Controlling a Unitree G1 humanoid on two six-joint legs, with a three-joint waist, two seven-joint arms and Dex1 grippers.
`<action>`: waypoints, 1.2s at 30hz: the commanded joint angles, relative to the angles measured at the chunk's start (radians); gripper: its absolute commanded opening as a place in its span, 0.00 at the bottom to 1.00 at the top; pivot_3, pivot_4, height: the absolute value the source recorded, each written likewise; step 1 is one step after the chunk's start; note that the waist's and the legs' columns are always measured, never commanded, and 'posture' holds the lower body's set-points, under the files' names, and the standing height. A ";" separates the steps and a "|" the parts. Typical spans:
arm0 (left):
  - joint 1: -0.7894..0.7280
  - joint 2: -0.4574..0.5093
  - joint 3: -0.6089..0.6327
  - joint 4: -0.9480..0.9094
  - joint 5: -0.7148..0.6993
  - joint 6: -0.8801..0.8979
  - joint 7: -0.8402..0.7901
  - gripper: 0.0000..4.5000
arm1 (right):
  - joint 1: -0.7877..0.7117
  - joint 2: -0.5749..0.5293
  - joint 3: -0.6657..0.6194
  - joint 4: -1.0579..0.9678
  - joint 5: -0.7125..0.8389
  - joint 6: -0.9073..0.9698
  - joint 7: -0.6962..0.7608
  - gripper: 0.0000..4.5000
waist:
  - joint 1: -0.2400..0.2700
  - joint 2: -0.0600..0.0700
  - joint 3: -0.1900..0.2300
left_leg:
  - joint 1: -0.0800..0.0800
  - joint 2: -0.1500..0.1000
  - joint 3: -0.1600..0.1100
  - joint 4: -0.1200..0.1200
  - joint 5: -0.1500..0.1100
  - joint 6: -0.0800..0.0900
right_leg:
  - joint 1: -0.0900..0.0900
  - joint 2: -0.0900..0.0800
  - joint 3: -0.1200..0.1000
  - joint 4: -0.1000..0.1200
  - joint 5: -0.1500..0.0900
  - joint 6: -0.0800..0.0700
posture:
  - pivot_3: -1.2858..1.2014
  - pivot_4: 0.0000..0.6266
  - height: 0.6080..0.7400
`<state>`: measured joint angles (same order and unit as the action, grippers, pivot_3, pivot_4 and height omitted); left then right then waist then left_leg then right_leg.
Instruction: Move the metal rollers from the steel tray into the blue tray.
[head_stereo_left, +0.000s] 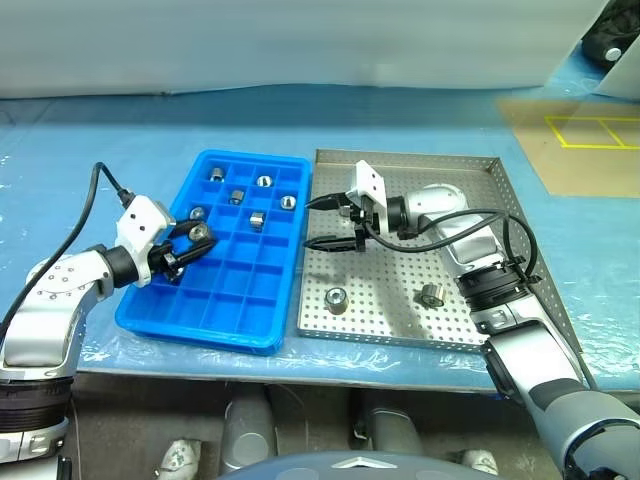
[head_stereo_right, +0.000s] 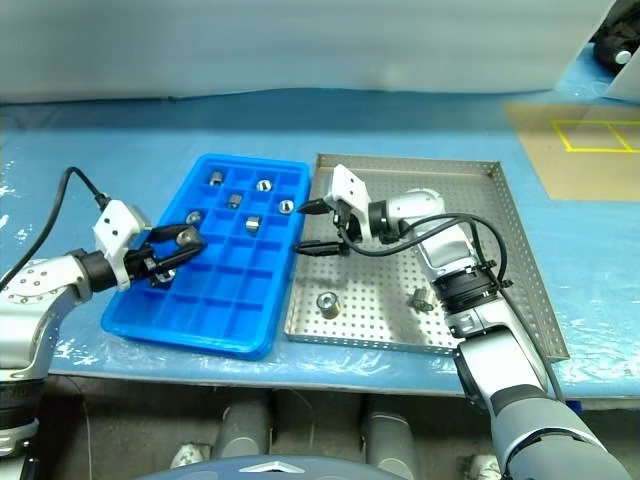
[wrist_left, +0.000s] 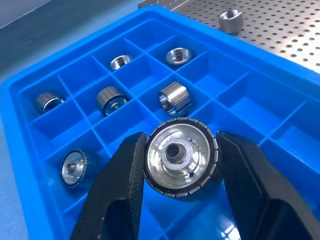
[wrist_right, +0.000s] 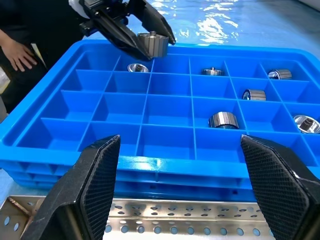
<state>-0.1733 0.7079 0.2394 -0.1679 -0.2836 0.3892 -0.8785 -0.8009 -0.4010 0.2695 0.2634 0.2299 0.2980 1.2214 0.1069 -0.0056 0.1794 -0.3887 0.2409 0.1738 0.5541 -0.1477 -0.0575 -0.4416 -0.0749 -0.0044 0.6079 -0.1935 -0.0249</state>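
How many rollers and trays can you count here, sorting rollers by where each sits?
Rollers in blue tray: 7
Rollers in steel tray: 3
Rollers in left gripper: 1
Trays: 2
Total: 13

The blue tray (head_stereo_left: 225, 300) is bright blue, ruled into a grid of square cells. The metal rollers (head_stereo_left: 336, 299) are shiny silver-grey; the one between the left hand's (head_stereo_left: 190, 243) black fingers (wrist_left: 120, 190) has a finely ribbed rim. Beside the right hand (head_stereo_left: 335, 222), the steel tray (head_stereo_left: 470, 200) is silver-grey, dotted with rows of holes. The counter (head_stereo_left: 80, 150) is light blue.
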 joint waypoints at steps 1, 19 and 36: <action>-0.059 0.000 0.006 0.041 0.003 -0.050 0.029 0.42 | -0.012 -0.009 -0.013 -0.021 0.000 -0.011 0.007 0.88 | 0.001 0.000 0.000 | 0.000 0.000 0.000 0.000 0.000 0.000 | 0.000 0.000 0.000 0.000 0.000 0.000 | 0.58 0.24 1.00; -0.136 -0.036 -0.131 0.314 0.080 -0.191 0.037 0.42 | 0.040 -0.054 -0.033 -0.092 -0.001 0.027 -0.029 0.88 | -0.007 -0.001 0.000 | 0.001 0.000 0.000 0.000 0.001 -0.001 | 0.000 0.000 0.000 0.002 0.000 0.000 | 0.55 0.24 1.00; -0.290 -0.112 -0.166 0.250 0.032 -0.161 0.025 0.88 | 0.073 -0.096 -0.071 -0.135 0.008 0.057 -0.068 0.88 | -0.007 -0.001 0.000 | 0.002 0.000 0.000 0.001 0.001 -0.002 | 0.001 0.000 0.001 0.003 0.000 0.000 | 0.52 0.24 1.00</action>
<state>-0.4162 0.6008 0.0724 0.1402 -0.2200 0.2214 -0.8543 -0.7246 -0.4819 0.2391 0.1762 0.2175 0.3558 1.1565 0.0995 -0.0062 0.1791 -0.3871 0.2405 0.1737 0.5550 -0.1463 -0.0594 -0.4407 -0.0751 -0.0040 0.6113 -0.1934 -0.0250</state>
